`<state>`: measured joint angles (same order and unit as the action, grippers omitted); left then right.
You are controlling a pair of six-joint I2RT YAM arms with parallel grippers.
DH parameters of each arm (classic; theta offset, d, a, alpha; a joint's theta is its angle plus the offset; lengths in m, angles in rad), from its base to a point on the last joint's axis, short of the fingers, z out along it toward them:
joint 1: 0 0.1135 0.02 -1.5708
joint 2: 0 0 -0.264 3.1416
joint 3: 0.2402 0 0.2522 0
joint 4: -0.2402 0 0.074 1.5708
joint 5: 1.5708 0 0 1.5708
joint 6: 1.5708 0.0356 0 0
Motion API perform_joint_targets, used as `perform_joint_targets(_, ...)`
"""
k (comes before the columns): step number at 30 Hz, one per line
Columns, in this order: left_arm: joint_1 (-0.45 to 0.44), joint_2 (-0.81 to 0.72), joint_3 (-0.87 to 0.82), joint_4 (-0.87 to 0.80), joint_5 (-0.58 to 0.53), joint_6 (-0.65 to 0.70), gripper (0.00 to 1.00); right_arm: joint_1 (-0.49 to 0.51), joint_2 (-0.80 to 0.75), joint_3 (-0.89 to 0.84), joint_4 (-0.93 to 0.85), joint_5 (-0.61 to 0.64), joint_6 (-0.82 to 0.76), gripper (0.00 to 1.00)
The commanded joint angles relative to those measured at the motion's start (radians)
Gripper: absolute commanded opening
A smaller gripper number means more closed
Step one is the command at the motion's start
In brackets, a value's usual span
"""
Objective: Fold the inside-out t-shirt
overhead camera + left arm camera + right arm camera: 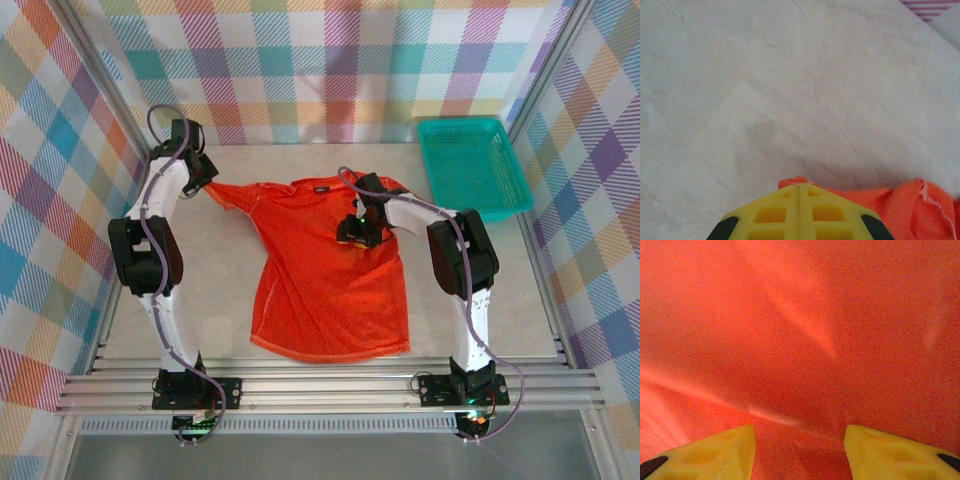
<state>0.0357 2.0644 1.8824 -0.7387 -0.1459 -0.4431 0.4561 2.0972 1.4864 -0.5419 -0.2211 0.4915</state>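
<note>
While the shirt (320, 290) lies spread on the table (490, 310), collar at the far side, the left claw (203, 182) is clamped shut on the sleeve on the left side, holding it stretched toward the far left; its 2 yellow fingers (775, 212) meet with orange cloth at their tips. The right claw (358, 236) hangs low over the shirt's right chest, jaws apart above the cloth; a teal basket (470, 165) sits at the far right.
</note>
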Motion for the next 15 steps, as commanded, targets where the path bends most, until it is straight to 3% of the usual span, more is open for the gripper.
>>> perform_joint_targets(1,0.001,0.036,0.011,-0.112,-0.209,0.025,0.0,-0.01,0.047,-0.024,-0.059,0.038,0.018,0.52)
perform_joint_targets(3,0.001,0.006,-0.024,-0.092,-0.302,0.028,0.0,-0.011,0.033,-0.018,-0.073,0.039,0.009,0.52)
perform_joint_targets(5,0.001,-0.02,-0.054,-0.043,-0.297,0.051,0.0,-0.011,0.013,-0.006,-0.086,0.018,-0.003,0.53)
perform_joint_targets(8,-0.001,-0.003,-0.039,-0.022,-0.152,0.086,0.22,-0.011,-0.023,0.042,-0.12,-0.067,-0.026,0.59)
perform_joint_targets(10,-0.007,0.047,0.036,-0.094,-0.096,0.083,0.34,-0.01,-0.048,0.091,-0.151,-0.088,-0.034,0.61)
perform_joint_targets(15,-0.129,0.042,0.11,-0.156,-0.257,0.119,0.38,-0.014,-0.068,0.196,-0.168,-0.028,-0.066,0.62)
